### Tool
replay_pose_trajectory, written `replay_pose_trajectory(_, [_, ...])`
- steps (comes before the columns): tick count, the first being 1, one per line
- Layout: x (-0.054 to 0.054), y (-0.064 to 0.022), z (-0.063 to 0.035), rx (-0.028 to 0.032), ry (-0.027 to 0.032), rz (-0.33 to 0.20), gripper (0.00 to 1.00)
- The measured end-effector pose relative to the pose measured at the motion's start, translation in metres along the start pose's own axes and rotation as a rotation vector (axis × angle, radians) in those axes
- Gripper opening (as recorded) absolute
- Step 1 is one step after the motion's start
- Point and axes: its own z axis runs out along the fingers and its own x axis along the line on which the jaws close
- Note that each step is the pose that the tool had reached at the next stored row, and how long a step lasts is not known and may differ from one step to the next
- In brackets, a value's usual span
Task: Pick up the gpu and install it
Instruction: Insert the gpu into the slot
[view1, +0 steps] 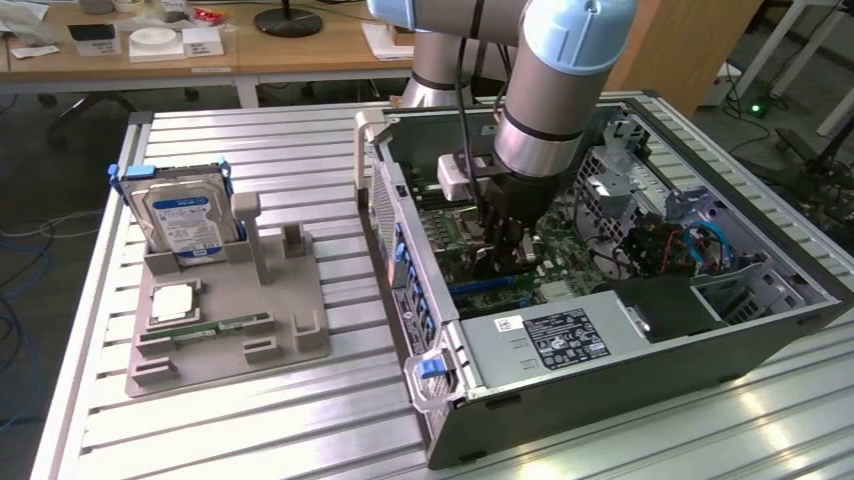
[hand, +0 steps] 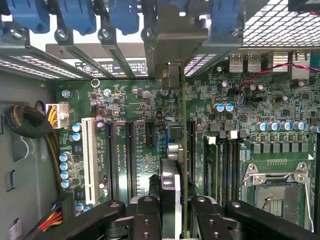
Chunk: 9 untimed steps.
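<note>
One computer case (view1: 627, 340), one hard drive (view1: 184, 222), one grey holder tray (view1: 287, 300), one gpu (hand: 183, 150).

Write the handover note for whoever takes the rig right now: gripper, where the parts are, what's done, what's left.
Gripper: jaws shut on the gpu, held edge-on and upright inside the open computer case.
Gpu: already lifted off the grey parts holder; in the wrist view it stands over the motherboard among the expansion slots, its metal bracket up at the case's rear slot openings. Whether the card's edge has entered a slot cannot be told.
On the holder: hard drive and RAM stick.
Done: pick-up and carry into the case.
Left: seat the card, release, withdraw.
</note>
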Motion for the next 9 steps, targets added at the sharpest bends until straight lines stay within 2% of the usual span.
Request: replay_pose_trajectory(9, [0.0001, 0.0015, 0.0019, 0.0000, -0.0002, 0.000, 0.28])
